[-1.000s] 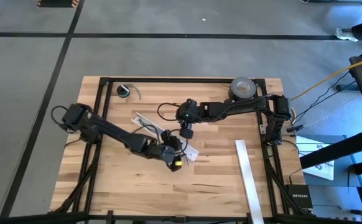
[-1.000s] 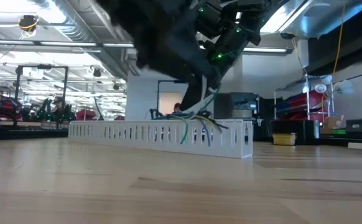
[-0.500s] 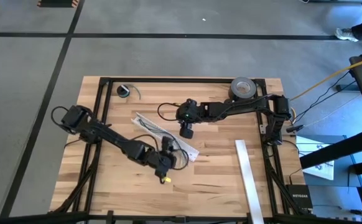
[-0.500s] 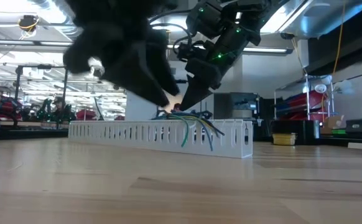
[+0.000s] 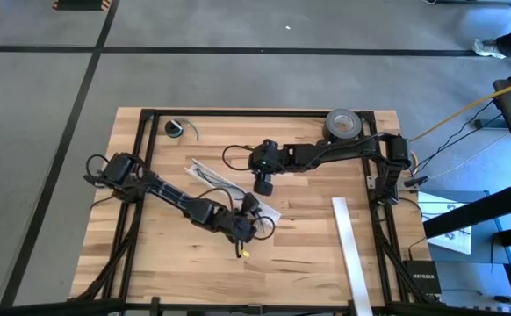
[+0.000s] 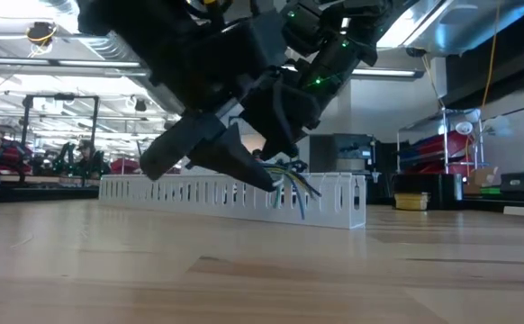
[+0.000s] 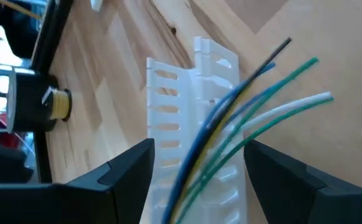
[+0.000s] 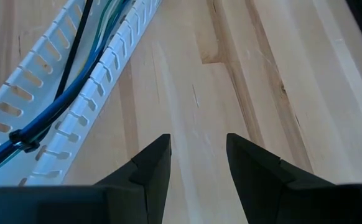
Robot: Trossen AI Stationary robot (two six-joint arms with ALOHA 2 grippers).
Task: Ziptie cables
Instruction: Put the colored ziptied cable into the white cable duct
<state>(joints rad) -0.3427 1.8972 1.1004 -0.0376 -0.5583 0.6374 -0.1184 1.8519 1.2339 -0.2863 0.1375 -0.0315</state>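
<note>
The cables [image 7: 262, 106], black, blue, green and white wires, lie in a white slotted strip [image 5: 229, 186] at the table's middle, and their free ends fan out over its near long side, just short of its near-right end. A thin black ziptie [image 8: 20, 142] loops round them inside the strip [image 8: 88, 74]. My left gripper [image 7: 199, 149] is open and low at that end [image 6: 262, 175], one finger on each side of the strip [image 7: 181, 106] and cables; I cannot tell whether it touches them. My right gripper [image 8: 196, 146] hangs open over bare wood just beyond the strip [image 5: 262, 187].
A grey tape roll [image 5: 343, 125] sits at the far right corner. A small round coil [image 5: 176, 129] lies at the far left. A second white strip [image 5: 350, 250] lies along the near right. Black frame rails [image 5: 137, 158] border the table. Bare wood lies near the front edge.
My left gripper has sunk toward the near-right end of the slotted strip and rolled about its own pointing line, so its fingers now straddle the strip and cables. The strip lies as before, but the cables' free ends have shifted a little.
</note>
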